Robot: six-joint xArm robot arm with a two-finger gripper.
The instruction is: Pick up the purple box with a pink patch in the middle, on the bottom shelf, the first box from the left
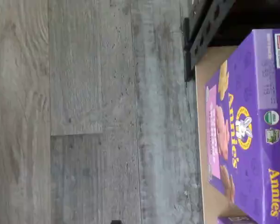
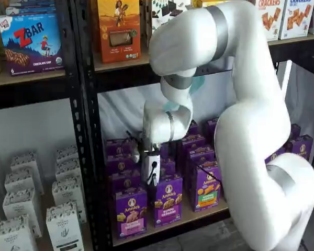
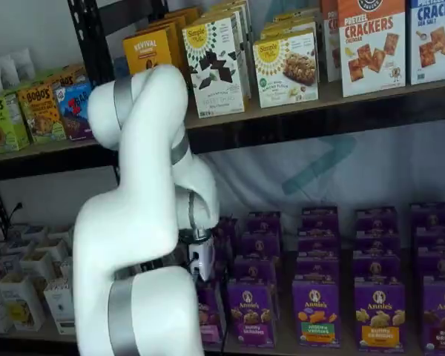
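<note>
Gripper above the purple box — box at its 7 o'clock on the bottom shelf; finger state cannot be told.

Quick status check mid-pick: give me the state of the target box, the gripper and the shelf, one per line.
purple box: upright at the front of the bottom shelf, not gripped.
gripper: hangs above the box rows, fingers not clear, open or shut cannot be told.
bottom shelf: stocked with upright purple boxes.
</note>
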